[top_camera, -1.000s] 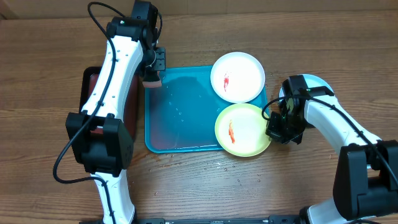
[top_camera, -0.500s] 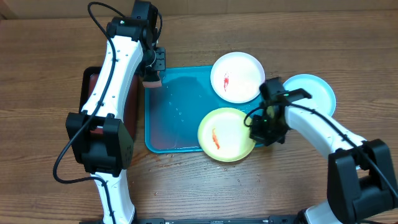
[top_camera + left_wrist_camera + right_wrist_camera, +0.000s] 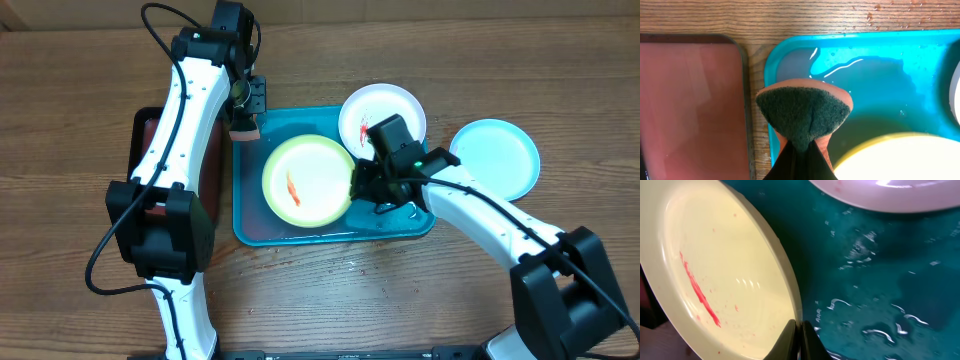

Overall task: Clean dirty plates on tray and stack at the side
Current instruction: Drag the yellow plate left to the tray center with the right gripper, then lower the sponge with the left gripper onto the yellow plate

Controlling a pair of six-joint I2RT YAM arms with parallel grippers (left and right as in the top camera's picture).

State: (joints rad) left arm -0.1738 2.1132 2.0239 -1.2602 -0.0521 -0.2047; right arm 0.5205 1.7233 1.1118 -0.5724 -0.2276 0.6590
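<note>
The right gripper is clenched on the right rim of the yellow-green plate, which sits over the left half of the turquoise tray with its red smear facing up. Just past the plate's far-left edge, the left gripper pinches a green-faced sponge. The smear lies nearer and to the right of the sponge.
</note>
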